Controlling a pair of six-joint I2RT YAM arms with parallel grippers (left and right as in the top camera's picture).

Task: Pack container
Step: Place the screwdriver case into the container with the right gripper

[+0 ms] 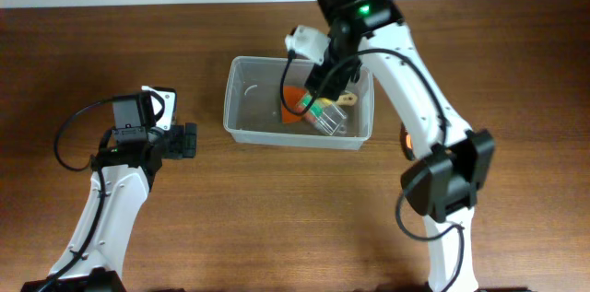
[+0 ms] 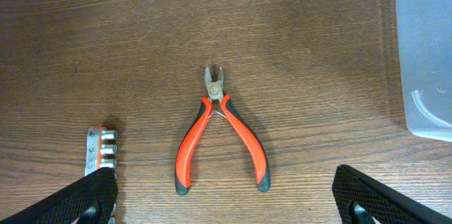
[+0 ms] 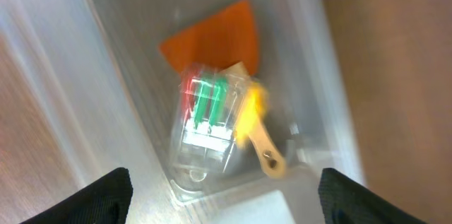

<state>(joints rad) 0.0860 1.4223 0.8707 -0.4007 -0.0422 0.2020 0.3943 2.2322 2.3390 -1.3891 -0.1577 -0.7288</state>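
Both pincers spread wide, gripping nothing; my right pincer [image 3: 224,174] hangs over the container [image 1: 253,99], far middle of the table [image 1: 516,52]; my left pincer [image 1: 187,140] hovers above orange-handled pliers [image 2: 220,143] near the container.

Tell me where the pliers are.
Left wrist view: the pliers lie flat on the table beneath the open left gripper, between a socket rail and the container.
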